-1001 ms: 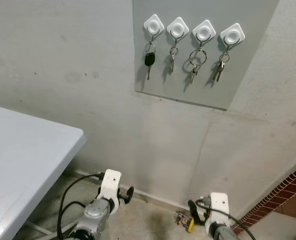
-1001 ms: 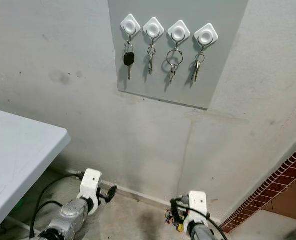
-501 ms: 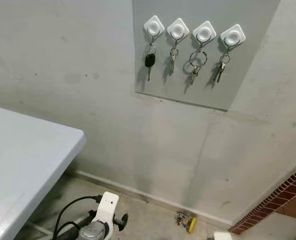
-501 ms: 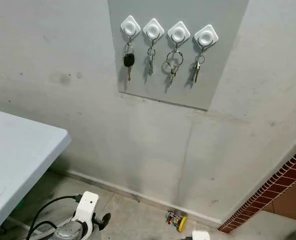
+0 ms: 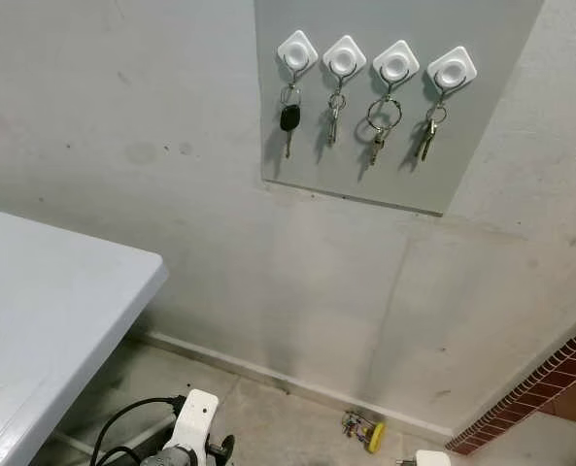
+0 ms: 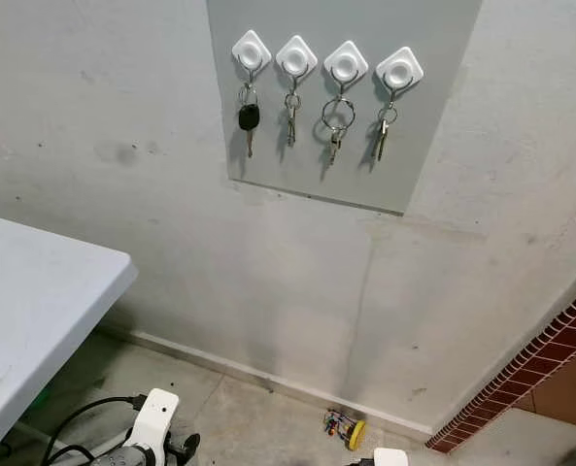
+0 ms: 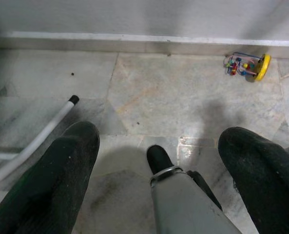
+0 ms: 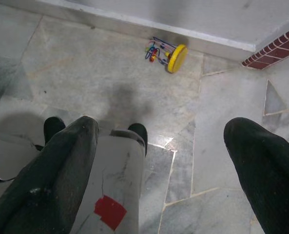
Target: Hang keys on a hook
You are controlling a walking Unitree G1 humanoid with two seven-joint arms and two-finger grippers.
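Four sets of keys hang on a row of white diamond-shaped hooks [image 5: 375,60] on a grey wall panel [image 5: 482,146]. First set, left end, has a black-headed key [image 5: 289,118]; the second [image 5: 333,115] and fourth [image 5: 427,131] are plain metal; the third [image 5: 381,121] hangs from a large ring. No readable writing anywhere.

Below the panel is a bare plaster wall down to a marble floor [image 7: 173,97]. A small yellow bead toy [image 8: 166,52] lies on the floor near the skirting, with red brickwork [image 5: 550,398] at the right. A white table [image 5: 45,311] stands at left, its corner near the wall.

Left claw [image 7: 159,170] hangs low over the floor, fingers apart, nothing held. Right claw [image 8: 168,170] likewise — fingers apart, empty; a red sticker [image 8: 110,212] on the robot's leg shows below it.
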